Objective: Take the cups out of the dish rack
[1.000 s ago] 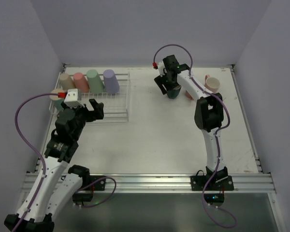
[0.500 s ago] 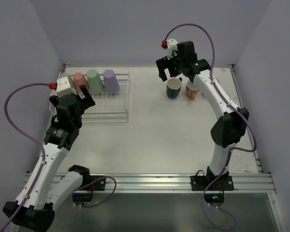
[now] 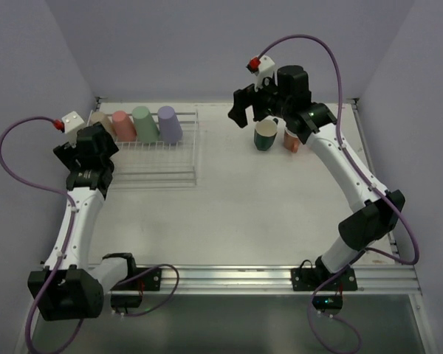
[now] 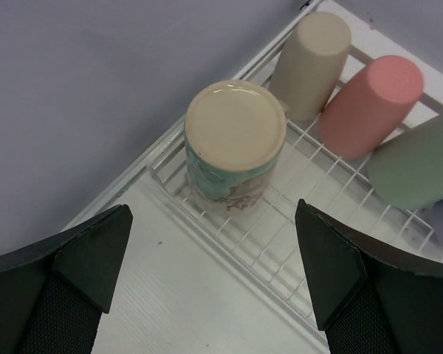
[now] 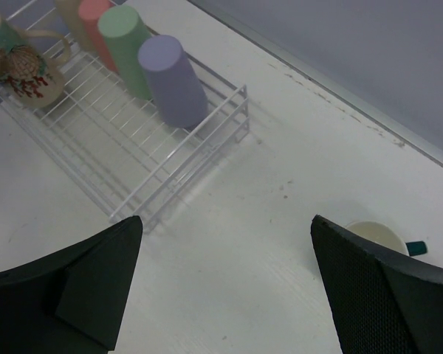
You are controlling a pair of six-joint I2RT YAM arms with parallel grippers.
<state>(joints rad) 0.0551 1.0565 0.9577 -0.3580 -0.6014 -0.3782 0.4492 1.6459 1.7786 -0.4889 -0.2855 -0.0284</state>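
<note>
The dish rack [image 3: 179, 166] of white wire sits at the back left. Beige [image 3: 100, 121], pink [image 3: 122, 125], mint green [image 3: 144, 123] and lilac [image 3: 169, 123] cups lean in a row in it. A floral cup [image 4: 235, 144] stands upside down at the rack's left corner, right below my left gripper [image 4: 214, 280], which hangs open above it. My left gripper [image 3: 89, 150] hides that cup from above. My right gripper [image 3: 252, 110] is raised and open, left of a dark green mug [image 3: 265, 136] and a salmon mug [image 3: 292, 139] standing on the table.
The rack [image 5: 136, 173] and its lilac cup [image 5: 173, 81] lie ahead of my right gripper [image 5: 225, 287], with the dark green mug [image 5: 381, 235] at its right finger. Walls close off the back and both sides.
My right gripper let go of the dark green mug, opened and rose to the left. My left arm swung back and left over the rack's left corner.
</note>
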